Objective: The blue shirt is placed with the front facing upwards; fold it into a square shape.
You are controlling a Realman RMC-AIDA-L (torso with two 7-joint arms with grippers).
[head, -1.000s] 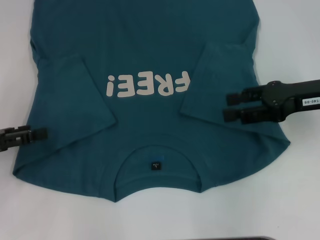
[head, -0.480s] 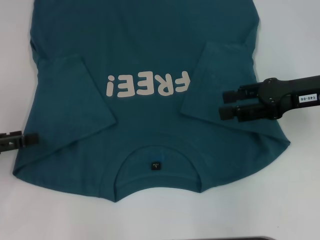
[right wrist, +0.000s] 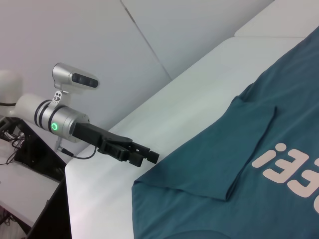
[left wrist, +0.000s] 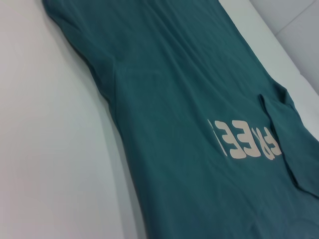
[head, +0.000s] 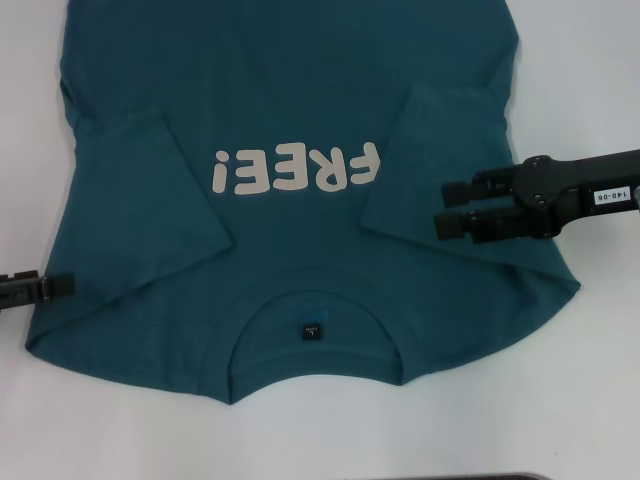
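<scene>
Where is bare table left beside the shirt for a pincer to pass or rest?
Bare white table lies right of the blue shirt, also near the collar edge and along its left side. The right pincer crowds the folded right sleeve; the left pincer sits at the left shoulder edge.

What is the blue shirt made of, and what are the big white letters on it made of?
The blue shirt looks like soft, matte knit fabric, probably cotton: it lies limp, with gentle wrinkles and folded-in sleeves. The cream letters look like a flat printed or pressed-on layer, smoother than the cloth, with crisp edges; whether ink or vinyl can't be told.
</scene>
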